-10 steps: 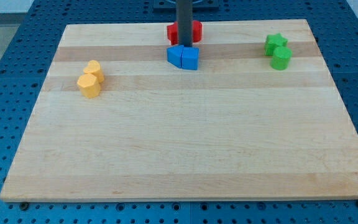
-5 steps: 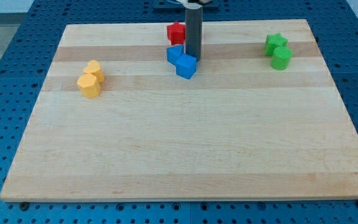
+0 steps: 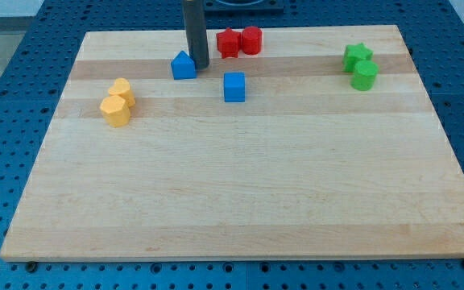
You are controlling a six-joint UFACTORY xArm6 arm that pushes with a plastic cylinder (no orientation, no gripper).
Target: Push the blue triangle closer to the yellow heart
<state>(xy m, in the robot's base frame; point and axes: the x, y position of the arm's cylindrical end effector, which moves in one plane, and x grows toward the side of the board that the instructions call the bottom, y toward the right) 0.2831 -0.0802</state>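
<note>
Robotics laboratory test bench, blue perforated mounting plate (image 3: 22,32) with a regular grid of holes, pale wooden board (image 3: 240,177) laid flat on it, small coloured test blocks on the board, vertical dark rod (image 3: 196,32) above it.

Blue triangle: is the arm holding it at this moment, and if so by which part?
Nothing is held; the rod cannot grip. My tip stands against the blue triangle, at its side toward the view's right, placed to push it toward the yellow heart.

Blue triangle (image 3: 184,66); yellow heart (image 3: 122,89); pale wooden board (image 3: 240,185).
</note>
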